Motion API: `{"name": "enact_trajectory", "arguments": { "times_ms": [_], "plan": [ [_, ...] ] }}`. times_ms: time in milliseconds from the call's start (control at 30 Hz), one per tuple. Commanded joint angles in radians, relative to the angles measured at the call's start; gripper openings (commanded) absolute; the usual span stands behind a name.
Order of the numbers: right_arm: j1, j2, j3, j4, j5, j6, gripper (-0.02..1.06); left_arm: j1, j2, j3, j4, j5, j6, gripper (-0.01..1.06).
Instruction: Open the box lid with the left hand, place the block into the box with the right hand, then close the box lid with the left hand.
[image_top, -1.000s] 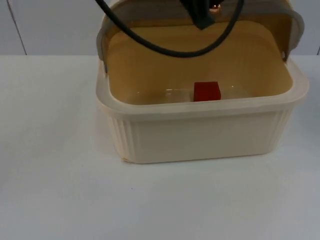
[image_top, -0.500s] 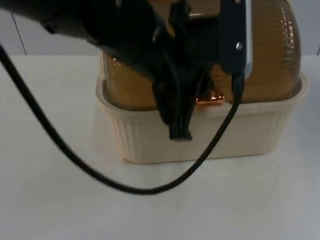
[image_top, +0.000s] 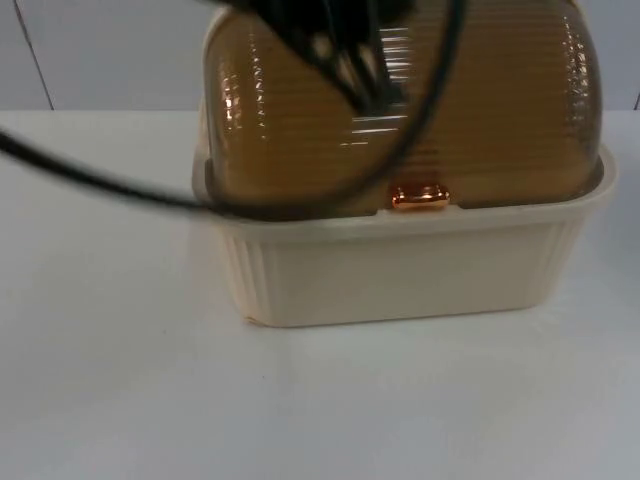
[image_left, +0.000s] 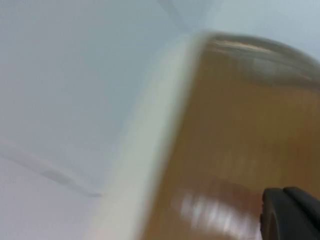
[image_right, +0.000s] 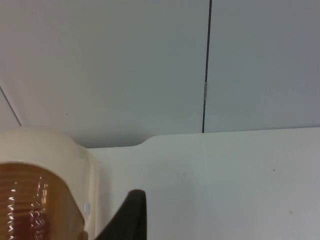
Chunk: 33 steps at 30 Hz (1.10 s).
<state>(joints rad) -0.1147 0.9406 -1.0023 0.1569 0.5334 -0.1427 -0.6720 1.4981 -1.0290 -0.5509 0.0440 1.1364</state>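
Desk (image_top: 120, 400) carried the cream box (image_top: 400, 270) near its middle, amber lid (image_top: 400, 110) shut over it, latch (image_top: 420, 197) at the front rim. Left hand (image_top: 350, 60) hung blurred above the lid; its fingers were shut.

Left gripper (image_top: 355, 65): black, blurred, narrow dark fingers. Left wrist view: rounded matte black fingertip (image_left: 292, 212). Right wrist view: pointed black fingertip (image_right: 131, 216).
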Motion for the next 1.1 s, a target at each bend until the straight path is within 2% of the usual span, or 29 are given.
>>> {"name": "enact_trajectory", "arguments": {
  "times_ms": [0,67,200,267,300,400,467,600,700,767,800,833,867,900,933,967,1000,1067],
  "plan": [
    [-0.001,-0.004,-0.003,0.002,0.003,0.001,1.04,0.063,-0.057,0.002,-0.123,-0.068,-0.021,0.00],
    [-0.001,-0.004,-0.003,0.002,0.003,0.001,1.04,0.085,-0.069,0.002,-0.156,-0.078,-0.021,0.00],
    [-0.001,-0.004,-0.003,0.002,0.012,0.005,1.04,0.288,-0.132,0.004,-0.421,-0.149,-0.021,0.00],
    [-0.001,-0.004,-0.003,0.002,0.014,0.005,1.04,0.346,-0.139,0.005,-0.517,-0.155,-0.021,0.00],
    [-0.001,-0.004,-0.003,0.002,0.014,0.005,1.04,0.346,-0.139,0.005,-0.517,-0.155,-0.021,0.00],
    [-0.001,-0.004,-0.003,0.002,0.021,0.005,1.04,0.477,-0.143,0.006,-0.697,-0.155,-0.021,0.00],
    [-0.001,-0.004,-0.003,0.004,0.020,0.005,1.04,0.513,-0.143,0.008,-0.732,-0.147,-0.021,0.00],
    [-0.001,-0.004,-0.003,0.004,0.027,0.005,1.04,0.554,-0.143,0.008,-0.707,-0.092,-0.017,0.00],
    [-0.001,-0.004,-0.003,0.004,0.034,0.005,1.04,0.556,-0.143,0.008,-0.707,-0.106,-0.017,0.00],
    [-0.001,-0.004,-0.003,0.004,0.038,0.005,1.04,0.556,-0.143,0.008,-0.707,-0.169,-0.017,0.00],
    [-0.001,-0.004,-0.003,0.004,0.038,0.005,1.04,0.556,-0.143,0.008,-0.699,-0.174,-0.017,0.05],
    [-0.001,-0.004,-0.003,0.004,0.038,0.005,1.04,0.556,-0.143,0.008,-0.682,-0.152,-0.015,0.16],
    [-0.001,-0.004,-0.003,0.004,0.038,0.005,1.04,0.556,-0.141,0.008,-0.666,-0.118,-0.012,0.36],
    [-0.001,-0.004,-0.003,0.004,0.038,0.005,1.04,0.556,-0.141,0.008,-0.661,-0.085,-0.009,0.65],
    [-0.001,-0.004,-0.003,0.004,0.038,0.005,1.04,0.556,-0.141,0.008,-0.661,-0.085,-0.009,0.65],
    [-0.001,-0.004,-0.003,0.004,0.038,0.005,1.04,0.556,-0.140,0.008,-0.673,-0.078,-0.009,0.96],
    [-0.001,-0.004,-0.003,0.004,0.038,0.005,1.04,0.554,-0.144,0.008,-0.656,-0.044,-0.012,1.02],
    [-0.001,-0.004,-0.003,0.004,0.038,0.005,1.04,0.554,-0.159,0.008,-0.675,-0.044,-0.012,0.98]
  ]
}}
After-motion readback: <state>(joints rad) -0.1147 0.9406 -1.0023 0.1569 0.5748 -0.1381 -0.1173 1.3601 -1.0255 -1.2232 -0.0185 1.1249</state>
